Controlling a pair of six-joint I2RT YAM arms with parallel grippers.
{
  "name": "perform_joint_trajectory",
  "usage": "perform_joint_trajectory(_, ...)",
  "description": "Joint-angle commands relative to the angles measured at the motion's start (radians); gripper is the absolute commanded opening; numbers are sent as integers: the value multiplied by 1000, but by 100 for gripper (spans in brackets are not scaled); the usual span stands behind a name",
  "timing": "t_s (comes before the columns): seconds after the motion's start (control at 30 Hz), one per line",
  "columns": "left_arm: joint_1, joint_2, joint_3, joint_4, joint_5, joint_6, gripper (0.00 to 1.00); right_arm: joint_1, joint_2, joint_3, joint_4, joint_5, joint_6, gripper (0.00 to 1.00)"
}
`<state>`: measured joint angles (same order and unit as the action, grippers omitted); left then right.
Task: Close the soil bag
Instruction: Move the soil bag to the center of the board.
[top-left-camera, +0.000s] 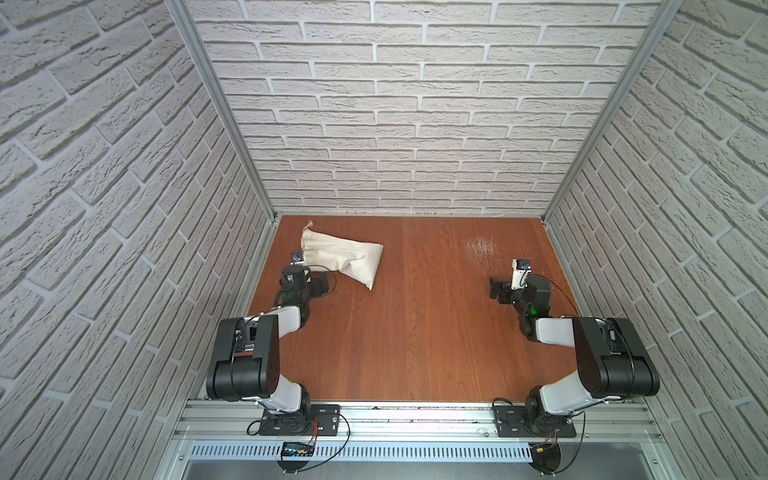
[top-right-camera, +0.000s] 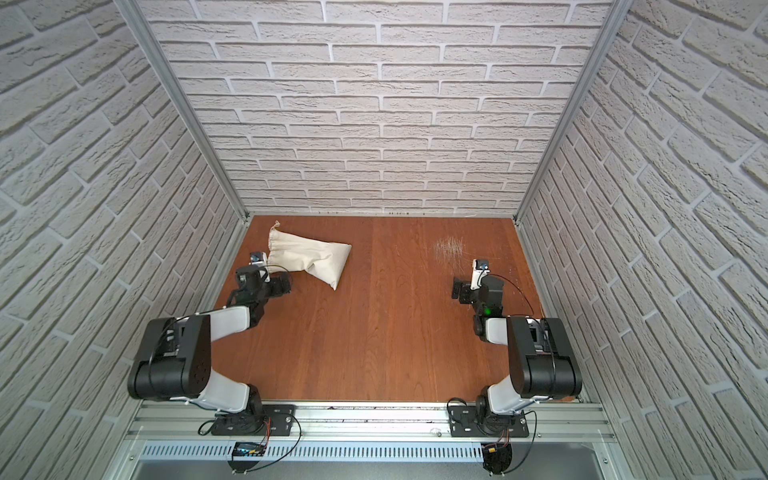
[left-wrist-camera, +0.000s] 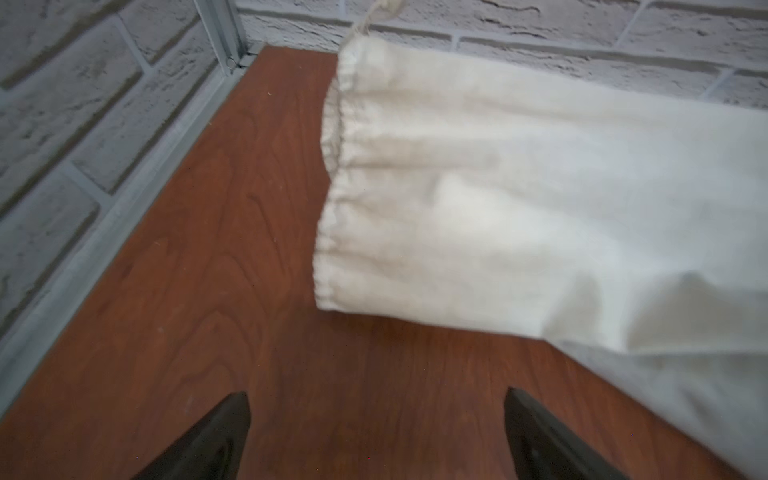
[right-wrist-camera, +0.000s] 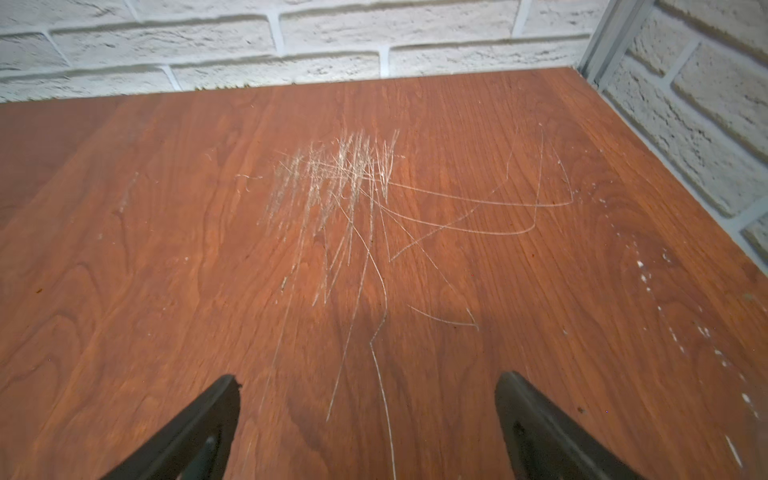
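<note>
The brown wooden table (top-left-camera: 415, 332) takes up the whole floor of the brick-walled booth, with 2 arms reaching in from its front edge. On its back-left part lies the soil bag (top-left-camera: 340, 255), a flat cream sack. Its long axis runs roughly across the table, bottom seam toward the middle and mouth toward the left wall. The hem (left-wrist-camera: 332, 187) is only loosely puckered and spread across the bag's full width, so I'd say the closing has yet to be done.

The left gripper (left-wrist-camera: 377, 392) is plainly the nearer 1. It sits low, just beside the near corner of the hem. Its jaws are spread wide with nothing but bare wood between them, and the mouth lies ahead and a little to its right, not touching. The right gripper (right-wrist-camera: 368, 376) is well apart, equally wide and empty, over a patch of pale scratches (right-wrist-camera: 340, 187) on the right side.

Smallest is the thin cord (left-wrist-camera: 374, 12), poking out at the hem's far corner, toward the back wall. The left gripper would have to reach past the whole hem to get it.
</note>
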<state>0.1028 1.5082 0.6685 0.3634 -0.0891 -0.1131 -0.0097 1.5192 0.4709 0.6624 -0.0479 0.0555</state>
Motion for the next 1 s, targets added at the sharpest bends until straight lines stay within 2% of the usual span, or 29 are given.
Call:
perform_joint_trajectory(0.0, -27, -41, 87, -263, -129, -53, 98, 9, -70, 115, -219, 62, 37, 99)
perform_joint_trajectory(0.17, -52, -100, 79, -325, -159, -112, 98, 9, -122, 205, -432, 72, 151, 99)
perform_joint_trajectory(0.27, -53, -141, 105, -385, -145, -161, 98, 7, -130, 301, -607, 147, 294, 99)
perform_joint_trajectory(0.4, -52, -182, 144, -467, -94, -248, 98, 8, -127, 368, -715, 1, 305, 99)
perform_joint_trajectory(0.6, -55, -225, 191, -581, 55, -292, 98, 23, -171, 399, -794, -174, 333, 99)
perform_joint_trajectory(0.8, -69, -329, 166, -617, 112, -336, 98, 74, -271, 428, -890, -190, 343, 99)
perform_joint_trajectory(0.97, -100, -392, 165, -651, 123, -332, 98, 124, -378, 415, -881, -202, 334, 99)
